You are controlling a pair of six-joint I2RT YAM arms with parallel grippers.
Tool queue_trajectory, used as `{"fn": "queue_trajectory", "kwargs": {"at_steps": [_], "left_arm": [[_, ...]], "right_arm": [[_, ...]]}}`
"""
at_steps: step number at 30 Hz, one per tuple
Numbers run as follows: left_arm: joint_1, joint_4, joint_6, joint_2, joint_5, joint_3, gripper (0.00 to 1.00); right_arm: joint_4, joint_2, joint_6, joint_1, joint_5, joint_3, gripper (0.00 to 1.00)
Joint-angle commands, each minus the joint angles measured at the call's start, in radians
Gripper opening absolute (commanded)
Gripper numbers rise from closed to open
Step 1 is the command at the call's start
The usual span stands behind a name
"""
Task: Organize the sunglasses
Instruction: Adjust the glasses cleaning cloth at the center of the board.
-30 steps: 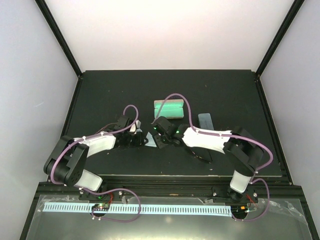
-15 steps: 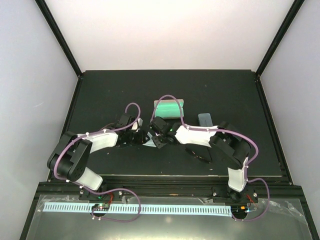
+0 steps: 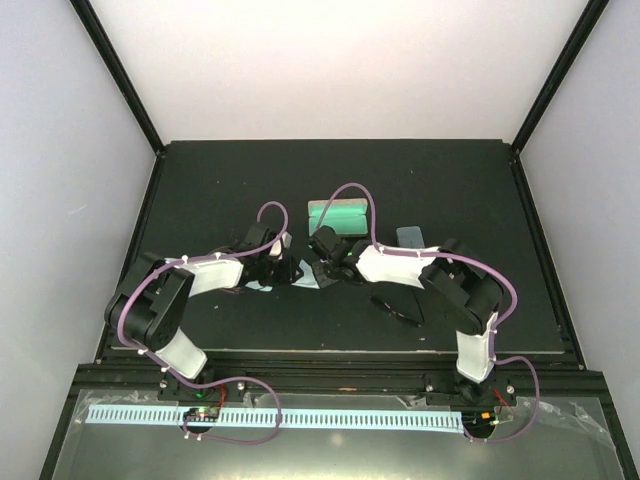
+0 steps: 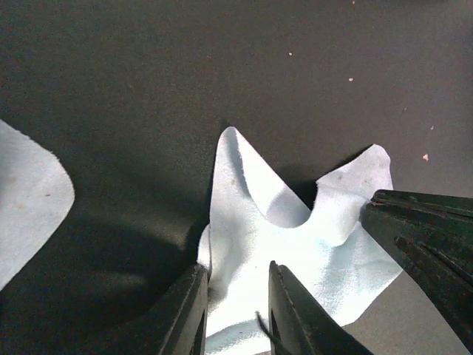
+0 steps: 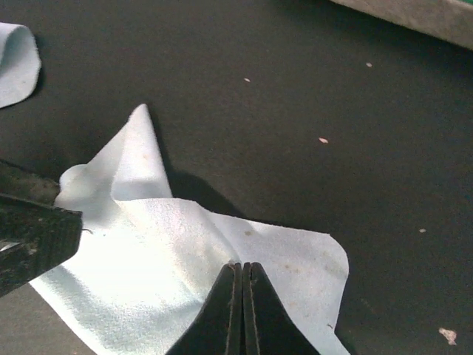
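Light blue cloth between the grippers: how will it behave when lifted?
Probably floppy: the light blue cloth lies in soft folds and peaks. Likely light and thin-edged, so it should hang limp from any pinched corner. The right gripper looks shut on it; the left gripper straddles a fold, open.

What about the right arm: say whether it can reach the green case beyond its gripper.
Probably yes: the green case lies close beyond the right gripper, nothing between, though it is shut on the cloth.
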Motion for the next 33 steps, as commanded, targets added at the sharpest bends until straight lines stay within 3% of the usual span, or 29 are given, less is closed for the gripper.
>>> {"fn": "queue_trajectory", "kwargs": {"at_steps": [1,16,19,23,33], "left_arm": [[-0.018,-0.067,-0.014,0.053,-0.018,-0.009,0.23],[-0.04,-0.097,-0.027,0.103,0.004,0.026,0.33],[-0.046,-0.095,-0.039,0.126,0.007,0.036,0.26],[-0.049,-0.098,-0.043,0.122,-0.008,0.042,0.03],[-0.058,-0.19,-0.023,-0.151,0.04,0.037,0.02]], "right_arm": [[0.046,-0.012,0.111,-0.022,-0.006,-0.03,0.01],[0.105,-0.041,0.363,-0.044,-0.053,-0.083,0.01],[0.12,-0.037,0.37,-0.044,-0.089,-0.085,0.01],[0.121,-0.048,0.367,-0.044,-0.102,-0.088,0.01],[0.016,-0.226,0.248,-0.042,-0.009,-0.104,0.01]]}}
